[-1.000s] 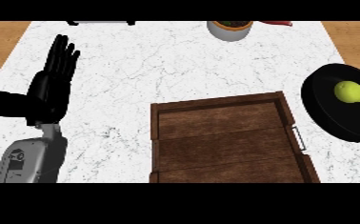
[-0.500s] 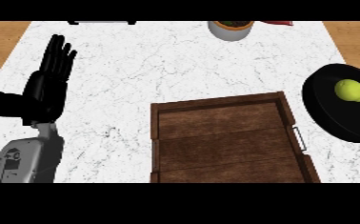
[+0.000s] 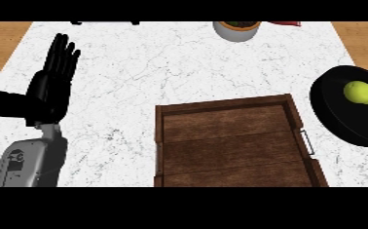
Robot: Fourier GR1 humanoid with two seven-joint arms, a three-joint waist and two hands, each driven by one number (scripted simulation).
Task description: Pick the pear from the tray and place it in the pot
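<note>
Marble desk (image 3: 187, 72): white with grey veins, carrying everything in view.
Pear (image 3: 356, 91): yellow-green, lying inside the black pot (image 3: 332, 107) at the right edge.
Tray (image 3: 233, 145): dark wood, nothing on it, metal handle on its right side, just beside the pot.
Left robot hand (image 3: 52, 84): at the left edge, fingers straight and pointing up, holding nothing.
Plant pot: grey, at the far edge of the desk.

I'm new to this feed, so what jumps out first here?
A big dark wooden tray fills the lower middle of the white marble counter, nothing in it. At the right edge, a yellow-green pear sits in the black pot. The black left hand rests open at left.
</note>
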